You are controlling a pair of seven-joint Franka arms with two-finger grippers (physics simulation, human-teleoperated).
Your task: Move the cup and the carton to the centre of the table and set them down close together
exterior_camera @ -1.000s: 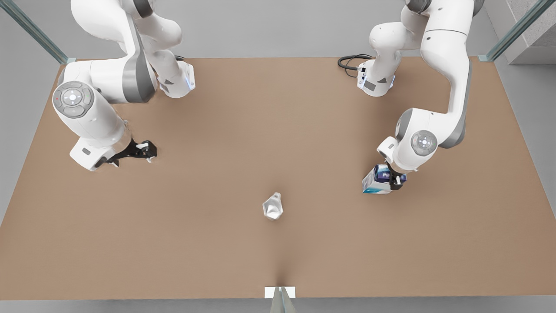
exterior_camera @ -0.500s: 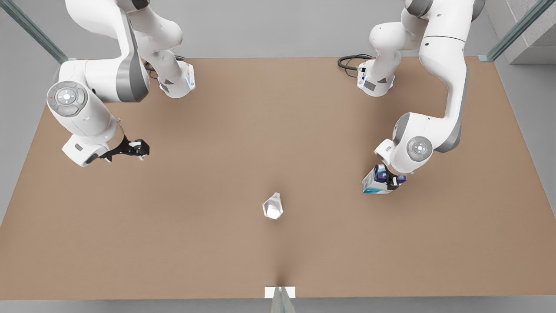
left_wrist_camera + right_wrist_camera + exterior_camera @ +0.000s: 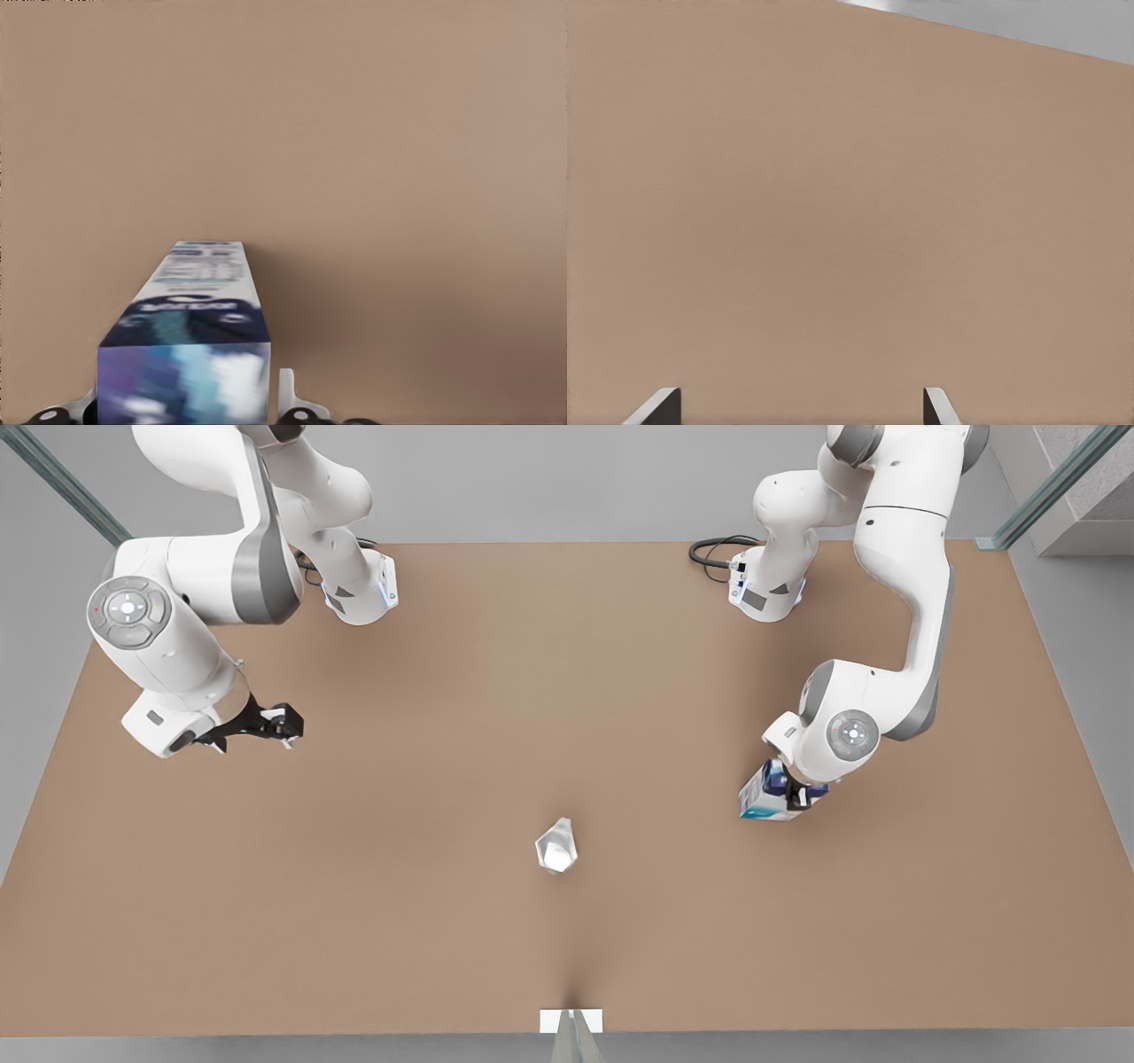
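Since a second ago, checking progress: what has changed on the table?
The right gripper, open and empty, drew back toward the front view's left. The left gripper eased slightly lower around the white, blue-banded carton. The small translucent plastic cup and the carton stayed put on the tan table.

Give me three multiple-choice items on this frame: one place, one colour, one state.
1. Where is the small translucent greyish plastic cup?
A. near the middle of the tan-brown table
B. in a claw
C. against the carton

2. What colour is the band on the white rectangular carton?
A. red
B. dark blue
C. yellow

3. What is the right claw doing?
A. gripping the cup
B. gripping the carton
C. open with nothing in it

Answers:
1 A, it stands alone on bare table, apart from both arms.
2 B, the left wrist view shows a dark blue band.
3 C, its fingers are spread over bare table; the left claw has the carton.
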